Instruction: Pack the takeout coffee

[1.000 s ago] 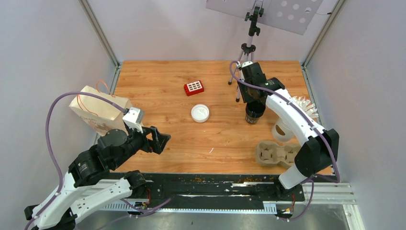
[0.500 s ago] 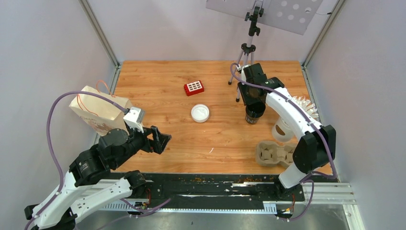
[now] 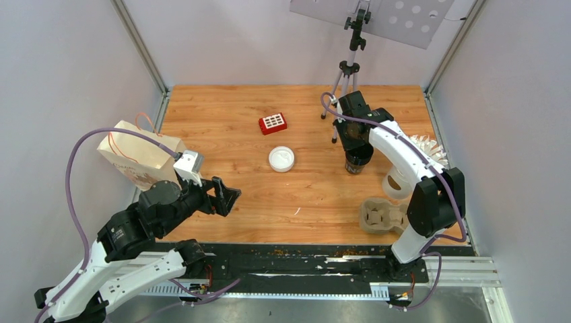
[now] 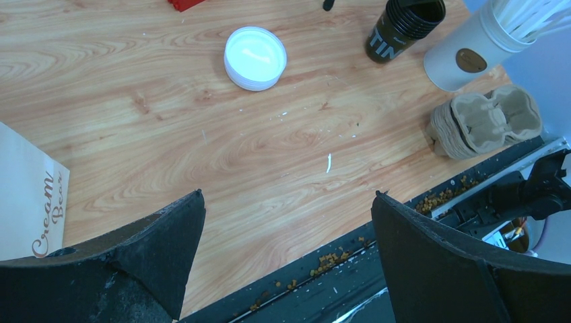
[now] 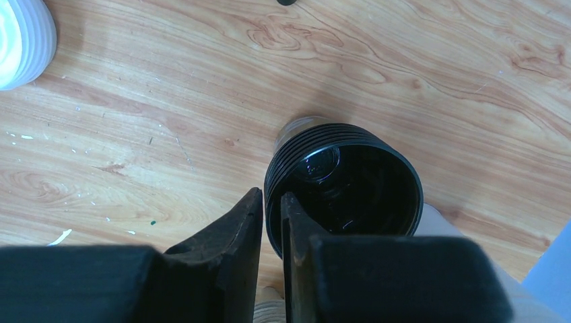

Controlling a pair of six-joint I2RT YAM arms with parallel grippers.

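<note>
**Right claw (image 5: 271,202) pinches the stack of black cups (image 5: 343,188) by its rim; left claw (image 4: 286,196) gapes wide**

Wooden table (image 3: 222,108) carries everything; a brown paper bag (image 3: 138,158) sits at its left edge, beside the left arm; a tripod (image 3: 347,74) stands at the far side; a moulded cardboard tray (image 3: 384,217) lies at the near right, just beside the white cup of straws (image 3: 397,182); the stack of black cups stands upright and lidless right of centre, near a tripod foot, one right finger outside the top cup's wall and one inside, almost closed on it; the left fingers are spread far apart above the wood, holding nothing; a stack of white lids (image 3: 281,159) rests mid-table, well apart from the cups; a small red box (image 3: 273,123) lies just beyond the lids.
</note>
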